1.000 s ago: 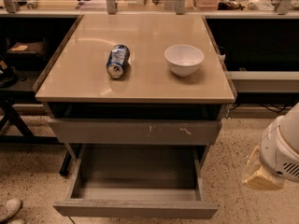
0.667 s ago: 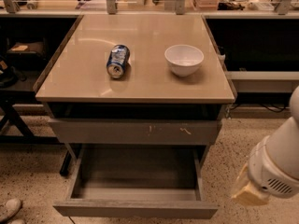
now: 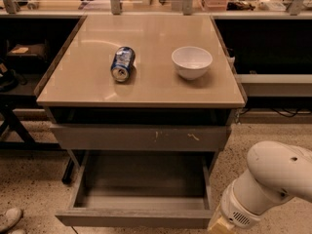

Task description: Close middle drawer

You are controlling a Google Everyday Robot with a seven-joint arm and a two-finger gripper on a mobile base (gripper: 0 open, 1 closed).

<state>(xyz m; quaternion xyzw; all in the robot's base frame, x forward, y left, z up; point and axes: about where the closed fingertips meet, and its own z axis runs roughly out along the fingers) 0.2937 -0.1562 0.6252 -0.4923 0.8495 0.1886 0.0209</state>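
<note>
The middle drawer [image 3: 134,217] is a wide, shallow grey drawer with a plain front panel. It stands pulled far out below the table, and its grey box [image 3: 144,179] shows inside. My white arm [image 3: 273,179] comes in from the lower right. My gripper [image 3: 219,226] is at the bottom edge of the view, just right of the drawer's front right corner, and is mostly cut off by the frame.
Above the open drawer is a taller grey drawer front [image 3: 141,138] with pale scratch marks, pulled out slightly. A blue can [image 3: 122,63] lies on its side and a white bowl [image 3: 191,61] stands on the tan tabletop [image 3: 146,89]. A shoe [image 3: 9,219] is at lower left.
My arm has swung left and down, from the right edge of the view toward the open drawer's front right corner. The drawer, can and bowl have not moved.
</note>
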